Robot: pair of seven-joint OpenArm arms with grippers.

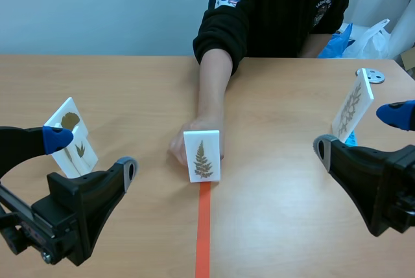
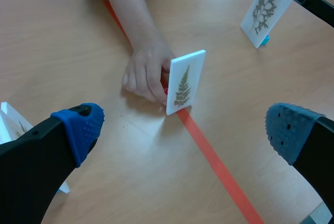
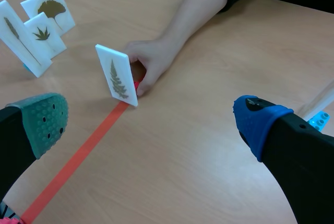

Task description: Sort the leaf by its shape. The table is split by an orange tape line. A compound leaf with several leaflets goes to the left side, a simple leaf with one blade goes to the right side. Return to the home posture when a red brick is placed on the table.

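Note:
A white card with a fern-like leaf of several leaflets (image 1: 202,156) (image 2: 183,83) (image 3: 117,76) stands upright at the far end of the orange tape line (image 1: 203,226). A person's hand (image 1: 181,145) (image 2: 143,72) (image 3: 148,59) holds it from behind. A small red piece (image 3: 136,84) shows at the card's foot. My left gripper (image 1: 92,155) (image 2: 182,130) is open, low at the near left, well short of the card. On the near right my right gripper (image 1: 360,130) (image 3: 151,122) is open too, with nothing in it.
Three leaf cards stand on the left side, among them a ginkgo card (image 1: 70,122) (image 3: 49,9). A card with a branching leaf (image 1: 353,106) (image 2: 267,7) stands on the right by my right gripper. A metal disc (image 1: 369,76) lies behind it. The person's arm crosses the far middle.

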